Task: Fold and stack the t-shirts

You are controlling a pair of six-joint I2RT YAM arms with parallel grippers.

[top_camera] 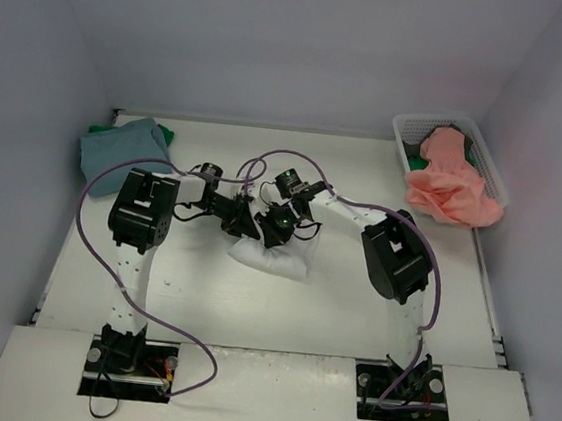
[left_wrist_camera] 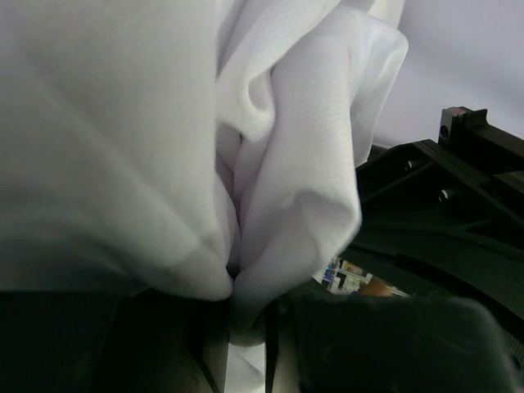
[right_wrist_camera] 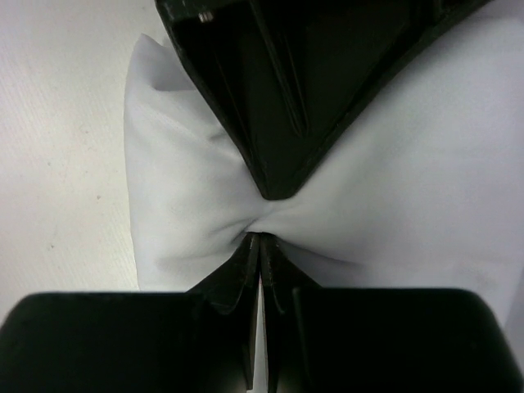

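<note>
So the right gripper point(right_wrist_camera: 259, 250) is clamped tight on a pinch of the soft white cloth t-shirt point(right_wrist_camera: 188, 205), and the fabric puckers right at its tips in the middle of its wrist view. The left gripper point(left_wrist_camera: 244, 336) is clenched on the same shirt, with a fold squeezed between its fingers at the bottom of its own view. In the top view the two grippers sit just beside each other near the centre. The white shirt is bunched in a lump just below them on the white table point(top_camera: 202, 293). Further out, a folded light teal t-shirt point(top_camera: 121, 151) lies in the upper left, with a sliver of bright green cloth point(top_camera: 168, 136) peeking out at its far edge. In the upper right, a crumpled salmon pink t-shirt point(top_camera: 453, 183) spills over the white plastic mesh basket point(top_camera: 436, 119).
</note>
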